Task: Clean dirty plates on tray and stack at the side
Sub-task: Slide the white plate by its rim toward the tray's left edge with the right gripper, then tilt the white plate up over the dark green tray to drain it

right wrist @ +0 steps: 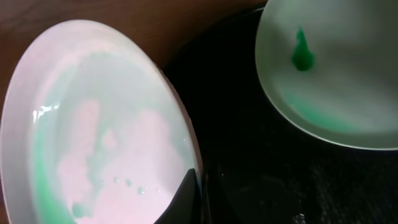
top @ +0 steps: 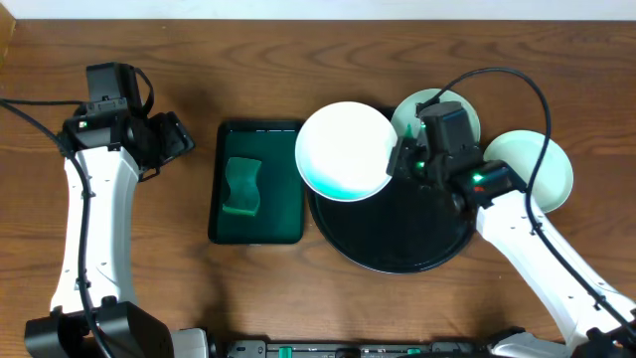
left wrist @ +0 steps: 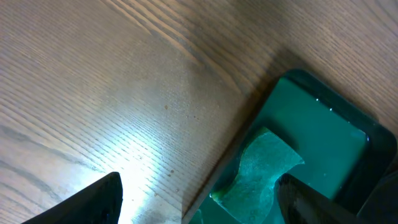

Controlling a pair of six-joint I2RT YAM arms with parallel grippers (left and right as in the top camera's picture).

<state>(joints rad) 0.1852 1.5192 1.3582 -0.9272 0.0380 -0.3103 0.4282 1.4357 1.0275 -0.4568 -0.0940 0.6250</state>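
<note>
I keep the lifted plate [top: 345,151] at the tray's [top: 397,244] 10 o'clock edge, with the right jaws shut on its rim. The smeared plate [top: 412,107] waits at 12. The third plate [top: 542,164] lies on the desk at 2, maybe finished. The left jaws are wide open and empty.

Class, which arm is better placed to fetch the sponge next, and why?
Left. The left claw is open near the sponge; the right claw is shut on a plate.

Glossy black round tray [top: 393,239]. First plate [top: 343,151], white, tilted over its left rim. Second plate [top: 410,109], green-smeared, lies at its far rim. Third plate [top: 542,164] lies just beside its right rim.
</note>
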